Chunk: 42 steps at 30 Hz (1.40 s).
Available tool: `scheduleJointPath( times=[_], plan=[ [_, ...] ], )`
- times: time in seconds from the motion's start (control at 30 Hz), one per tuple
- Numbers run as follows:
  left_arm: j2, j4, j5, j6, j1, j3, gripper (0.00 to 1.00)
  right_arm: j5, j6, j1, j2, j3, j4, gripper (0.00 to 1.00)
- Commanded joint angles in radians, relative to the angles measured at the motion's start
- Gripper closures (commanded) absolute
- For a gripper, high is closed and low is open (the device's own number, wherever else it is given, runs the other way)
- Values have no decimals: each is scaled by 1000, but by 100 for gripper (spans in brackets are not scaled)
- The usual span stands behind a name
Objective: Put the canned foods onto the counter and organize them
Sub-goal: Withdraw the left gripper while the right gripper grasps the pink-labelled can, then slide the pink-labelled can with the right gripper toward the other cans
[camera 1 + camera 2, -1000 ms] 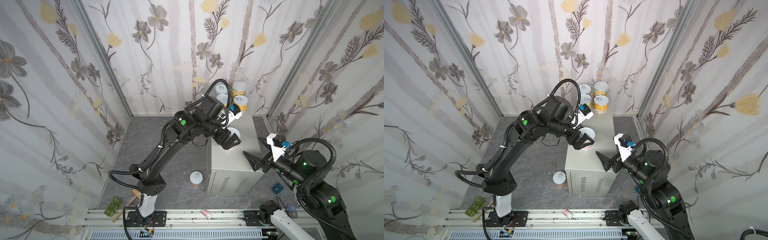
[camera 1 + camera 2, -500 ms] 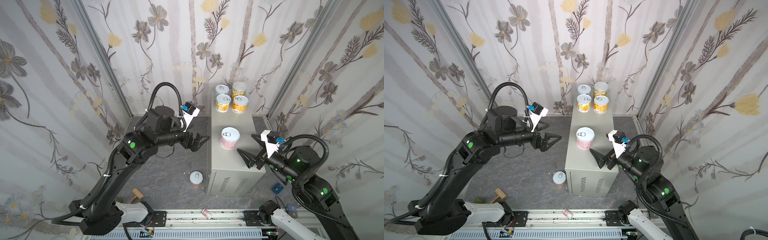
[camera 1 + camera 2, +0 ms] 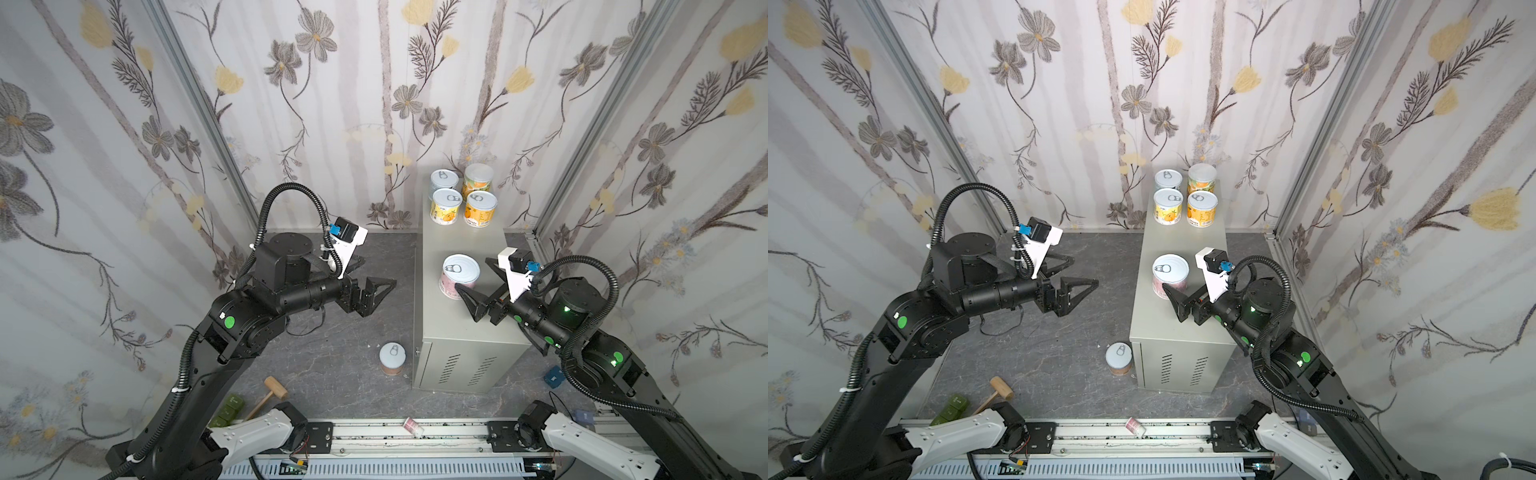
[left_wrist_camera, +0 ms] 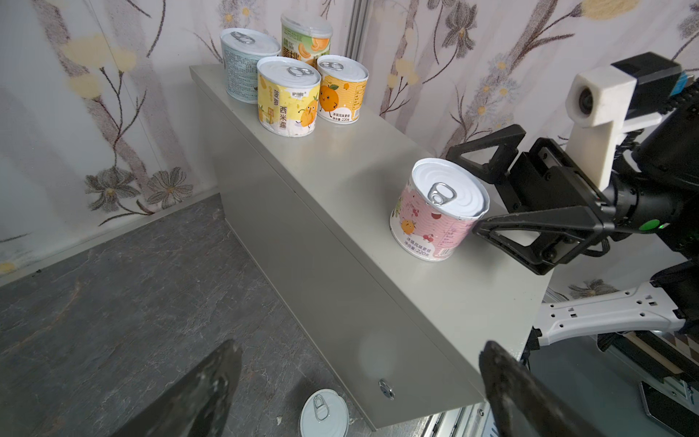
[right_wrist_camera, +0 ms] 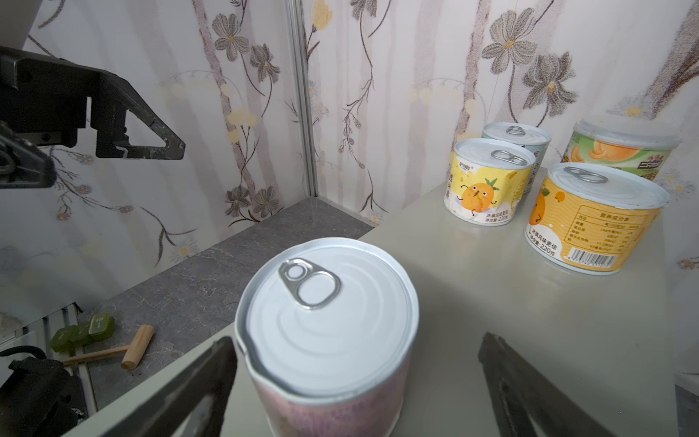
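Right hand (image 3: 472, 272) is hanging low over the bench (image 3: 461, 241), fingers wide apart and holding nothing. The pink can (image 4: 435, 215) is standing upright partly between those fingers. One fingertip is sitting right by its side wall; can't tell if it's touching.

Left hand (image 3: 379, 272) is hovering out over the floor (image 3: 332, 353), off the bench's side, fingers also spread, empty.

Four cans are sitting upright in a tight two-by-two at the far end of the bench by the wall: pale blue can (image 3: 444, 182), green can (image 3: 478, 178), yellow can (image 3: 446, 205), orange can (image 3: 480, 208). The pink can is standing alone mid-bench, well apart from that group. The sixth can (image 3: 392, 357) is standing on the floor just beside the bench's vented front, lid up.

Step, as I'm reading it: five cans up, one to go, and the pink one is waiting to be tidied. Next move probably calls for the right hand going further round the pink can, closing on its sides and taking it up next to the group without knocking the yellow or orange can. The left hand looks best placed to be dropping to the floor can.
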Motion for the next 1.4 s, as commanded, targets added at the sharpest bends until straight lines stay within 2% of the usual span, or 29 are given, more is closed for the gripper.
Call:
scheduleJointPath(
  times=[0.0,0.27,0.57,0.7,0.97,1.37],
  plan=[
    [-10,48,12,-18,2,-16,0,17,18,8,21,-1,79,0],
    [-32,44,2,-19,3,-33,0,17,20,27,62,1,115,1],
    [-32,49,3,-15,8,-41,0,104,13,21,64,-9,105,14],
    [-29,64,7,-18,10,-51,0,66,10,-57,77,-6,104,18],
    [-31,78,16,-25,11,-69,0,-35,-19,-229,120,-6,137,18],
    [-36,88,21,-31,13,-86,0,-92,-47,-335,246,52,225,20]
  ],
)
